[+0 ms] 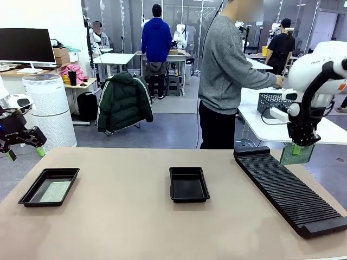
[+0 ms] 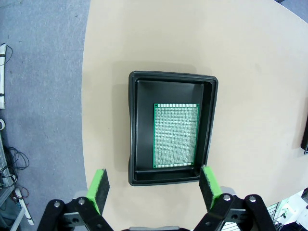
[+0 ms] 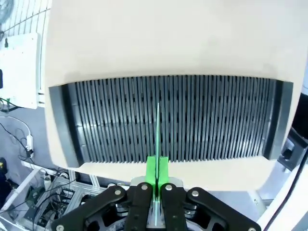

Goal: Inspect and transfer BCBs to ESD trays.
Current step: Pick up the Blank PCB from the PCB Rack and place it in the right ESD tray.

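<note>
A green BCB [image 1: 297, 155] hangs above the middle of the black slotted rack [image 1: 290, 187], held by its top edge in my right gripper [image 1: 296, 148], which is shut on it. In the right wrist view this board [image 3: 158, 139] shows edge-on between the green pads [image 3: 152, 172], over the rack's slots [image 3: 173, 118]. A second BCB [image 2: 176, 134] lies flat in the left ESD tray [image 2: 136, 130], also seen from the front as a pale board [image 1: 55, 191] in that tray [image 1: 32, 189]. My left gripper [image 2: 153, 187] hovers open above it, at the table's left edge [image 1: 24, 152]. The middle ESD tray [image 1: 176, 174] holds nothing.
A person in a grey sweater [image 1: 227, 65] stands beyond the table's far edge, turned toward a side table with a basket [image 1: 271, 101]. A white air purifier [image 1: 51, 108] and a chair with a green jacket [image 1: 123, 100] stand behind the table.
</note>
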Robot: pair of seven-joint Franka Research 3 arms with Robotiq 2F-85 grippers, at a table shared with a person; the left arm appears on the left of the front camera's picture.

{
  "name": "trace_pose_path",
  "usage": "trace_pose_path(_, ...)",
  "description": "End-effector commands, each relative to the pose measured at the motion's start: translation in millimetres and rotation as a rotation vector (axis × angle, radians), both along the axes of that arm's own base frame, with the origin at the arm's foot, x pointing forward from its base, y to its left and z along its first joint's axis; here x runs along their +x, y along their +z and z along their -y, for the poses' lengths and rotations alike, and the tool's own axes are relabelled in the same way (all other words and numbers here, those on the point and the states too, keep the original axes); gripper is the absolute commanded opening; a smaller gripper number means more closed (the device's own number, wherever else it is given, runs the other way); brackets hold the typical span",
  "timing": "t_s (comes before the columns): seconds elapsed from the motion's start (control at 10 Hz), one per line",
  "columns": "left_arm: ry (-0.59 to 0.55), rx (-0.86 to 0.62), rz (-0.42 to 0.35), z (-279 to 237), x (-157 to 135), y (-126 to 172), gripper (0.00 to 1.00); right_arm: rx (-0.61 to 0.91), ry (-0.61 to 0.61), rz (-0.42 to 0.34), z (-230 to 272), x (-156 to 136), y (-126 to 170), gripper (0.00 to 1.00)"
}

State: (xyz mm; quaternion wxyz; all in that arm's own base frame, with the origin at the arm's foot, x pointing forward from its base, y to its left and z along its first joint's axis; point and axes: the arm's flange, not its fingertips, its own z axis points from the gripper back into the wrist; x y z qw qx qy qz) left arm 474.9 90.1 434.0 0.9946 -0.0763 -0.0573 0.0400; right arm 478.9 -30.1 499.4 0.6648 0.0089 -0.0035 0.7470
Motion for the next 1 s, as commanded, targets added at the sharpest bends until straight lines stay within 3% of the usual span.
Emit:
trace_pose_path(0.0, -0.017, -0.007, 0.018, -2, -1, -3, 1.0, -0.03, -0.053, -0.018, -8, -5, 26, 0.02)
trace_pose_path(0.5, -0.017, -0.007, 0.018, -2, -1, -3, 1.0, 0.002, -0.133, -0.024, -11, -19, 76, 0.02)
trace_pose_path(0.8, -0.017, -0.007, 0.018, -2, -1, -3, 1.0, 0.033, -0.181, 0.001, -2, -27, 88, 0.02)
trace_pose_path(0.9, -0.017, -0.007, 0.018, -2, -1, -3, 1.0, 0.003, -0.126, -0.006, -6, -20, 78, 0.02)
